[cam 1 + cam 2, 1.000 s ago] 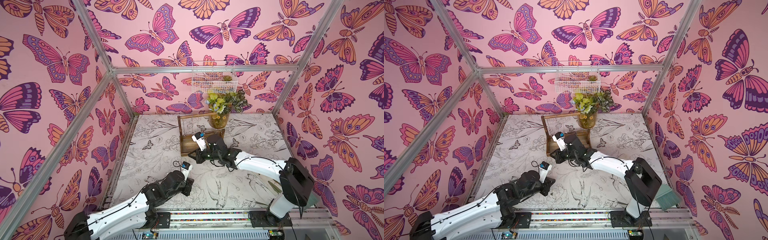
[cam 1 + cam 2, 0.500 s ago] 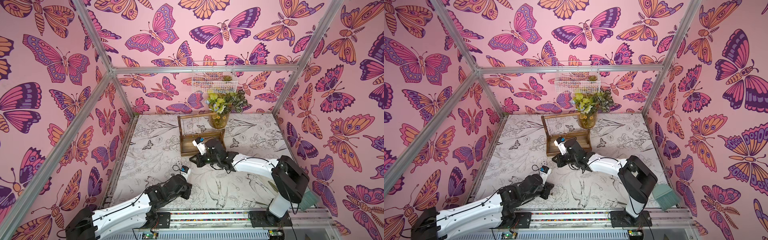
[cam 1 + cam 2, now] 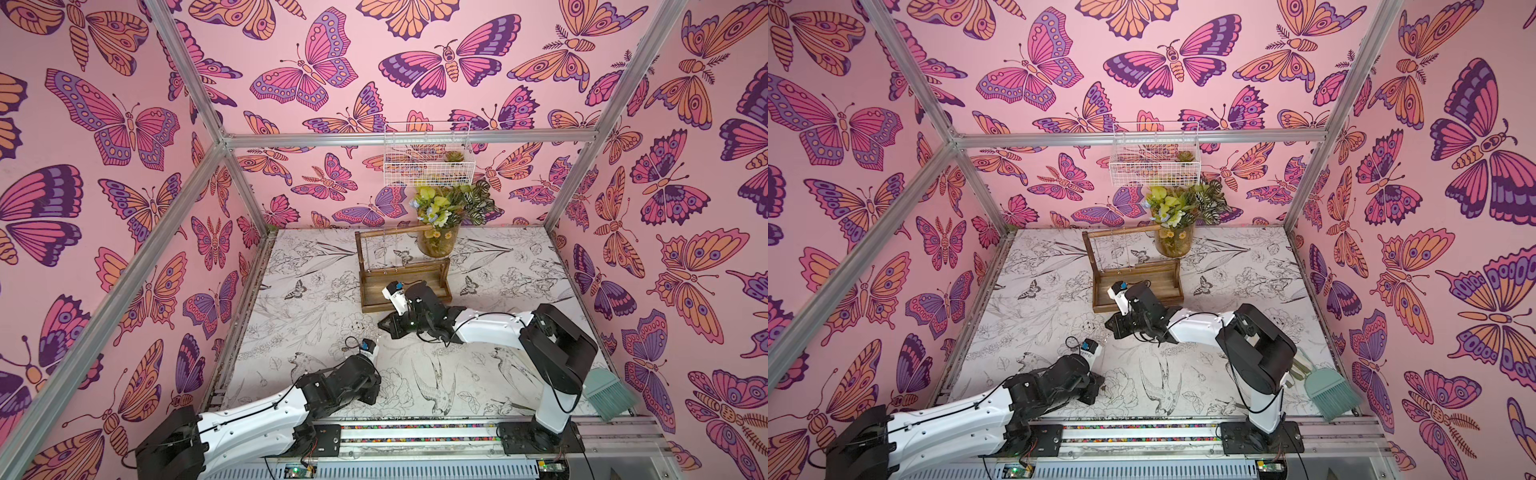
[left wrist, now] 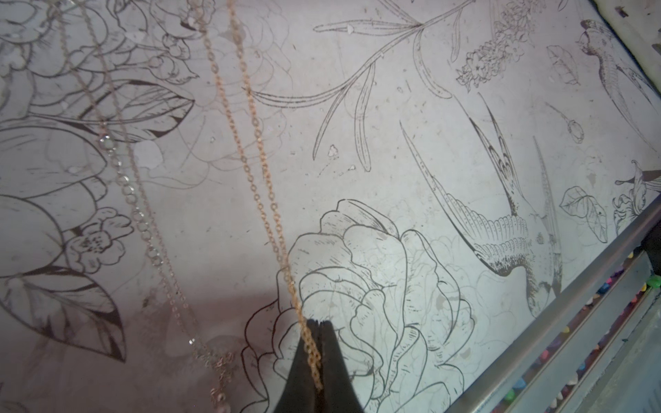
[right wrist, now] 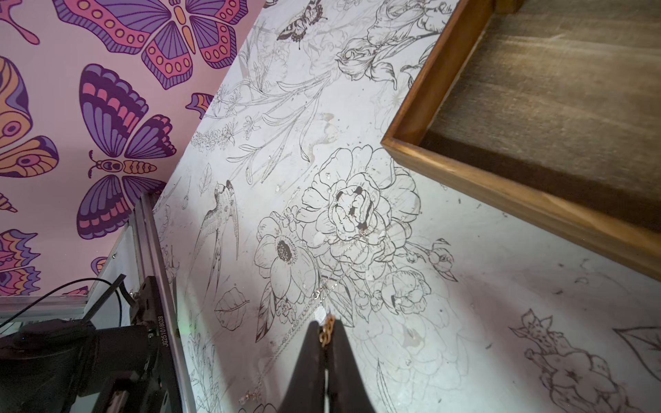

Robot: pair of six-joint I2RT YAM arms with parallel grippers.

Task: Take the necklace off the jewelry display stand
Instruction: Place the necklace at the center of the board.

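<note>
Both top views look steeply down from high above the front rail (image 3: 415, 430) toward the back wall (image 3: 332, 183). They take in the whole table (image 3: 316, 266), both arms and the jewelry display stand (image 3: 432, 276). Each wrist camera sits close over the table and looks along its own tips, the left gripper (image 4: 319, 323) and the right gripper (image 5: 324, 323). Both wrist views share the necklace (image 4: 257, 143), and the right wrist view also catches the stand's tray corner.

the jewelry display stand (image 5: 536, 118) is brown wood with rough grain and a smooth rim. the necklace (image 4: 274, 206) is a thin, shiny gold metal chain. the bench (image 4: 411, 89) looks matt, scuffed and spotty. the basket (image 3: 426, 174) is white wire.
</note>
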